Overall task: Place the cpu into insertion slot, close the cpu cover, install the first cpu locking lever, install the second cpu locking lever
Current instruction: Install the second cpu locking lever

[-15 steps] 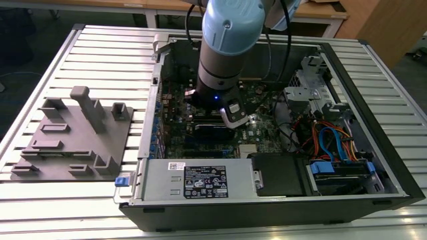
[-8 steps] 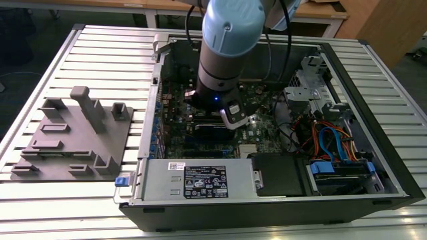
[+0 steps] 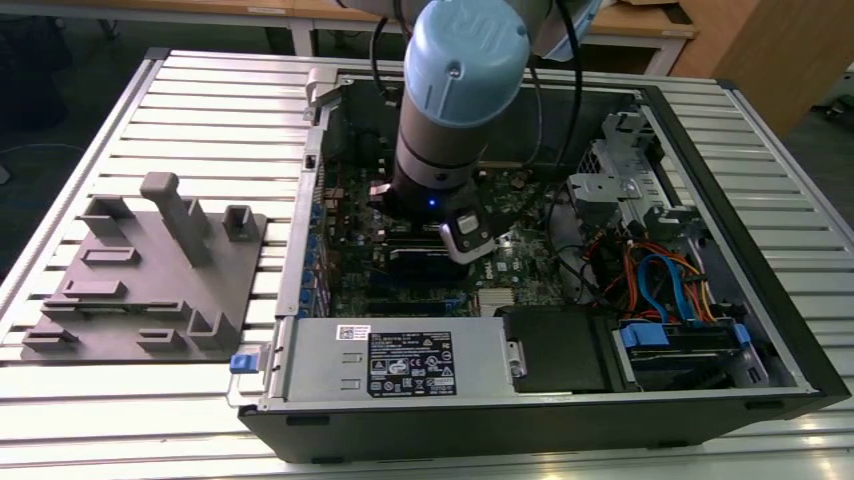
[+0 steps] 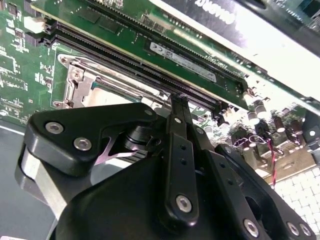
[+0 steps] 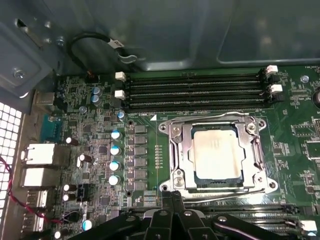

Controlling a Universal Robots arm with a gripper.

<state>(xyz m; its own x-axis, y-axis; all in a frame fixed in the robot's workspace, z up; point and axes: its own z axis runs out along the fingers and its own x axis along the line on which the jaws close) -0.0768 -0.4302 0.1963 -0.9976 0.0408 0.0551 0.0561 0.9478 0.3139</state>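
One claw (image 5: 172,200), black and jointed, stands with fingers narrowed together, holding nothing, just beside the insertion slot (image 5: 172,150). Inside sits the pale square cpu (image 5: 217,151), framed by the silver cpu cover (image 5: 252,145).

Table (image 3: 200,100): pale slatted metal, ridged across its width.
Behind: wooden desks (image 3: 267,10) on pale legs, a wooden panel (image 3: 774,60) at the exterior view's right.
Floor (image 3: 54,100): dark.
Light: even, indoor.
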